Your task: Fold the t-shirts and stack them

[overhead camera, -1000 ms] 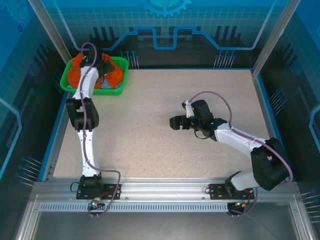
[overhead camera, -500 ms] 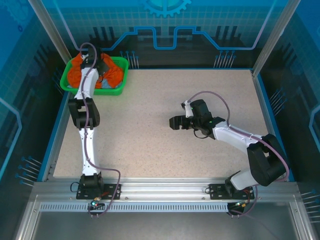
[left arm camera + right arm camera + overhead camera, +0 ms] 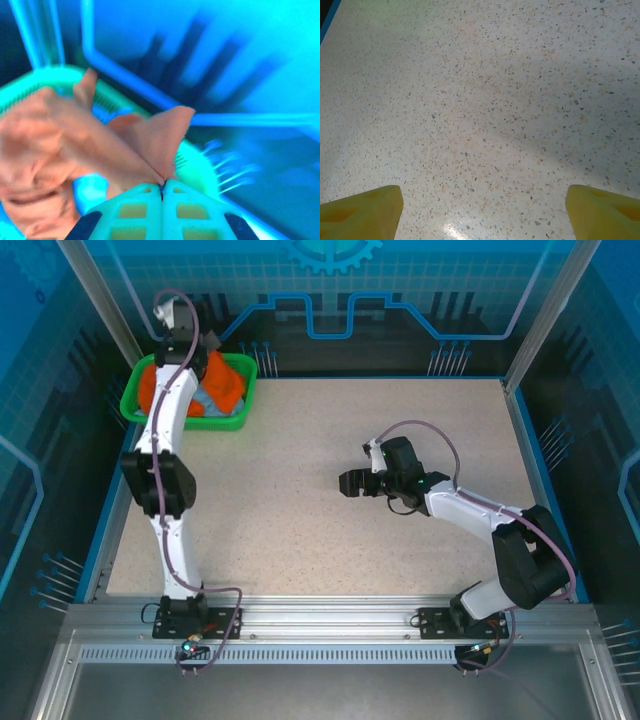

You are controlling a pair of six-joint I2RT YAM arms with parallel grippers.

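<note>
**Q:** Top view: where do the shirts lie?
**A:** In the green basket at the far left corner of the tabletop. The orange t-shirt rises in a peak to the left hand, which is above the basket. The pale blue t-shirt lies under it, inside the basket. The right hand hovers over the middle of the tabletop, well apart from the basket.

**Q:** Left wrist view: what does the hand hold?
**A:** The picture is blurred. The left hand has its fingers pressed together on a fold of the orange t-shirt. The cloth spreads away from the fingertips, above the green basket. A pale blue patch shows beneath the orange cloth, too blurred to name.

**Q:** Right wrist view: how does the hand stand?
**A:** The right hand is spread wide and holds nothing. One yellow fingertip sits at each lower corner, over the speckled tabletop.
</note>
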